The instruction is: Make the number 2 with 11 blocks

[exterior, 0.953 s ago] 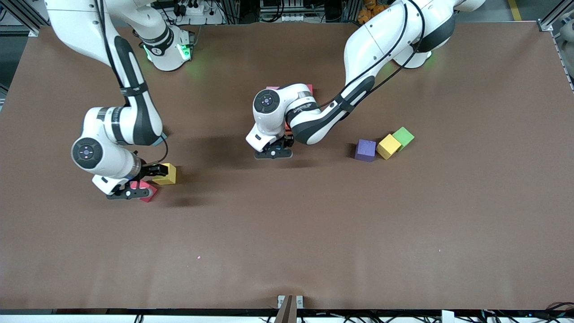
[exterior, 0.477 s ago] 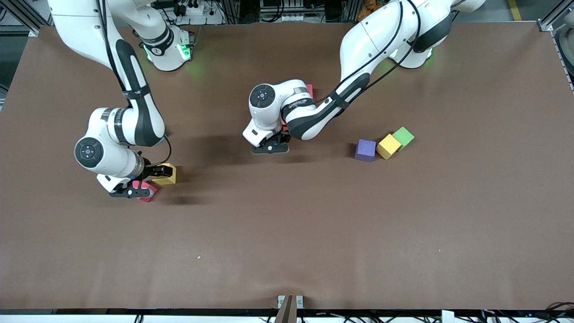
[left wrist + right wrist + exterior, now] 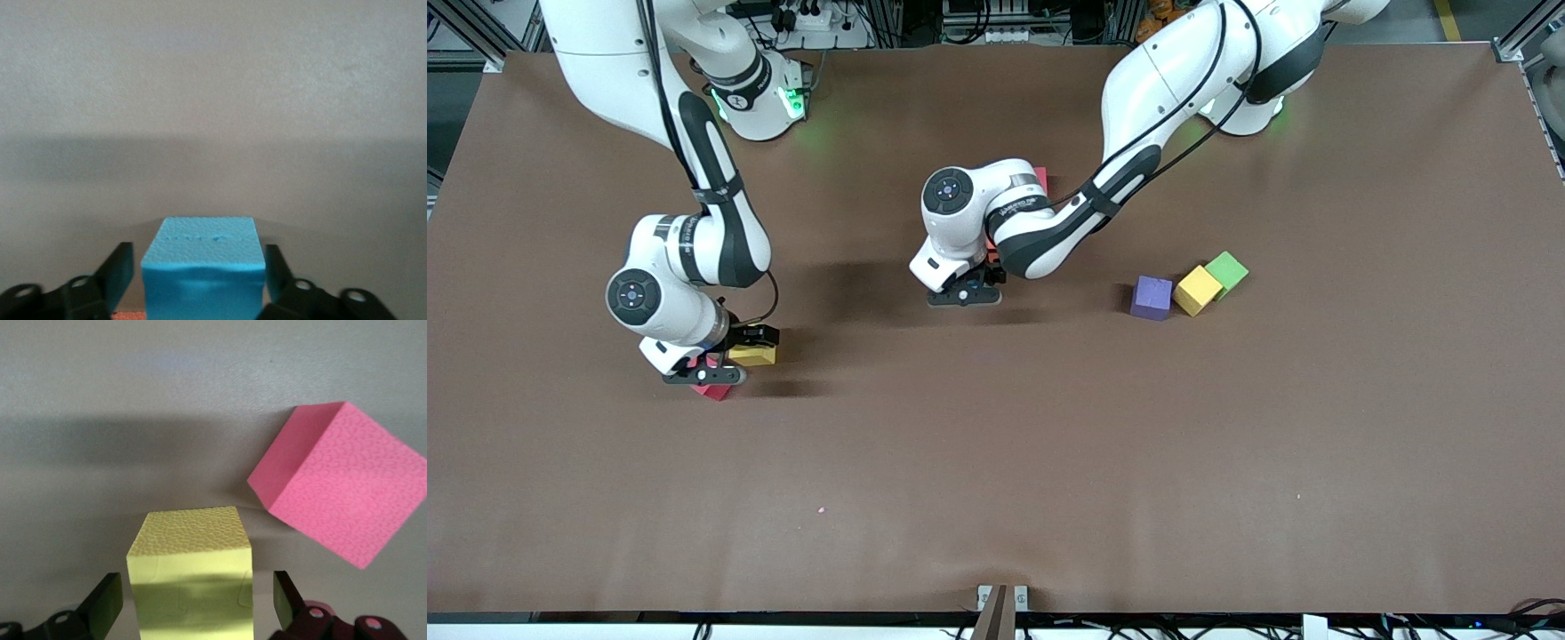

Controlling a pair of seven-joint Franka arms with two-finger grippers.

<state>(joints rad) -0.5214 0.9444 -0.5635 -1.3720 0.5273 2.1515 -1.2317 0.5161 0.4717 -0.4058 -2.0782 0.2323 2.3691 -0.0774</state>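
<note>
My left gripper (image 3: 965, 293) is low over the middle of the table and stands open around a light blue block (image 3: 203, 273), with a thin gap on each side. The left arm hides most of the number 2; only a red block's corner (image 3: 1040, 176) shows. Toward the right arm's end, my right gripper (image 3: 716, 369) is open around a yellow block (image 3: 190, 577), its fingers clear of the sides. A pink block (image 3: 340, 483) lies tilted beside it. A purple block (image 3: 1152, 297) and another yellow block (image 3: 1197, 290) sit toward the left arm's end.
A green cube (image 3: 1227, 271) touches the second yellow block. An orange surface (image 3: 127, 313) shows under the left gripper's finger. The brown table (image 3: 996, 462) stretches wide nearer the front camera.
The left gripper has opened and let go of the light blue block. The right gripper has come down around the yellow block.
</note>
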